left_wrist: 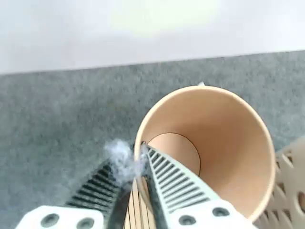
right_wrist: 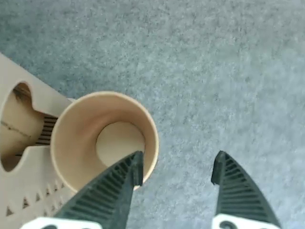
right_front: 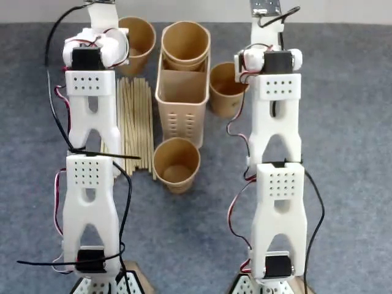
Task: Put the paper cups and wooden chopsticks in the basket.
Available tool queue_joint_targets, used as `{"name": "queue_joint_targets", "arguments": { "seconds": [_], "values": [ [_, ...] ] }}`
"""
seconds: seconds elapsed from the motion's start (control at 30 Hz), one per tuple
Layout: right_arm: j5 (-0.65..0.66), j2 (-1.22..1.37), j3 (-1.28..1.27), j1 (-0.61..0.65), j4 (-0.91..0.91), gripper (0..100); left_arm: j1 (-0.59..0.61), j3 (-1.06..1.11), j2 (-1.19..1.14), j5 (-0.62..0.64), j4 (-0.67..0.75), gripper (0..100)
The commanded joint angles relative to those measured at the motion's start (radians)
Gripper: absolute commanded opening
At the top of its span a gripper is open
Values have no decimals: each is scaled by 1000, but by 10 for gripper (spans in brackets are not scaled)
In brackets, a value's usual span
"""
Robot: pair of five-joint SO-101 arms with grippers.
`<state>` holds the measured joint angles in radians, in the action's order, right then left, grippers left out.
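High view showed a tan slotted basket (right_front: pixel 182 101) mid-table on grey carpet (right_front: pixel 343 92), with stacked cups (right_front: pixel 185 43) in its far end and wooden chopsticks (right_front: pixel 136 119) lying flat along its left. Brown paper cups stood around it: far-left cup (right_front: pixel 138 38), right cup (right_front: pixel 225 90), near cup (right_front: pixel 176 164). My left gripper (left_wrist: pixel 137 160) was pinched shut on the far-left cup's rim; the left wrist view caught a fluff tuft (left_wrist: pixel 119 156) on its tips. My right gripper (right_wrist: pixel 176 167) was spread, one finger (right_wrist: pixel 128 179) at the right cup's rim.

A grey, felt-like table covering (right_front: pixel 349 184) is seen spread right across the high view, its nap mottled and a little fuzzy. Along the far edge a pale white strip (right_front: pixel 202 9) is met, running the full width. From the left wrist, a wisp of white fluff (left_wrist: pixel 119 157) is caught against the grey.
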<state>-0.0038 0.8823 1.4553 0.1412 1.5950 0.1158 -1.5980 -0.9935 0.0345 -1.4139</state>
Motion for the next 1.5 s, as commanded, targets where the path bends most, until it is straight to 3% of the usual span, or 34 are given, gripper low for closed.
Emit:
{"name": "queue_joint_targets", "arguments": {
  "seconds": [0.0,0.2,0.4,0.73,0.8,0.9,0.93,1.17,1.47],
  "values": [
    [-123,-33,61,-27,18,238,36,-64,139,-6,-40,4],
    [-232,15,140,8,24,238,64,-61,243,-5,-74,4],
    [-135,111,145,36,24,238,104,-65,280,-5,-84,4],
    [-129,251,151,5,2,233,114,-65,291,-5,-84,4],
    [-127,257,150,-16,2,178,113,-65,291,-5,-84,4],
    [-127,265,150,-58,2,0,96,-67,298,-5,-86,5],
    [-127,265,150,-73,4,4,91,-67,312,-5,-86,5],
    [-101,145,202,-143,65,5,-50,-59,443,-5,-146,5],
    [-21,-288,157,-88,166,5,-274,-56,475,-5,-255,5]
  ]
}}
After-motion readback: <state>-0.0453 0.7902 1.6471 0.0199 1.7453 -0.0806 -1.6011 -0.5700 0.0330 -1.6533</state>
